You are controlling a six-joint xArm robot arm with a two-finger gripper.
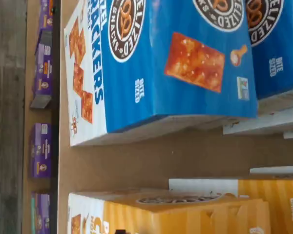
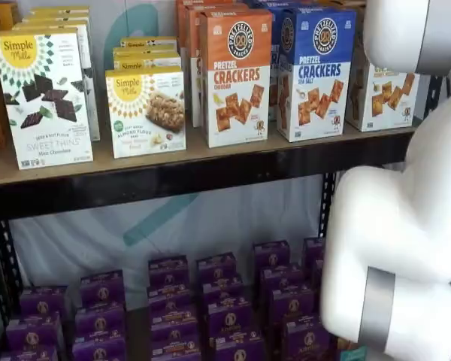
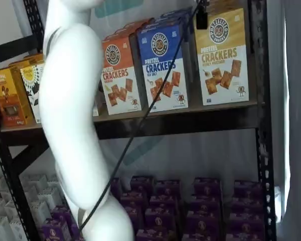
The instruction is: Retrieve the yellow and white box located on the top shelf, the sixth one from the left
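The yellow and white box (image 3: 223,57) stands at the right end of the top shelf (image 3: 190,114), next to the blue-topped box. In a shelf view it is half hidden behind my white arm (image 2: 380,94). In the wrist view its yellow top and white part (image 1: 185,214) lie close below the camera, with a strip of bare tan board between it and the blue-topped box (image 1: 176,63). Of my gripper (image 3: 202,17) only a black piece shows, hanging from the upper edge in front of the box's upper left corner, with a cable beside it. No gap between the fingers can be made out.
An orange-topped crackers box (image 2: 237,79) and the blue-topped one (image 2: 316,71) stand left of the target, with Simple Mills boxes (image 2: 43,98) further left. Purple boxes (image 2: 210,308) fill the lower level. My arm (image 3: 70,115) stands before the shelves. A black upright (image 3: 261,100) is right of the target.
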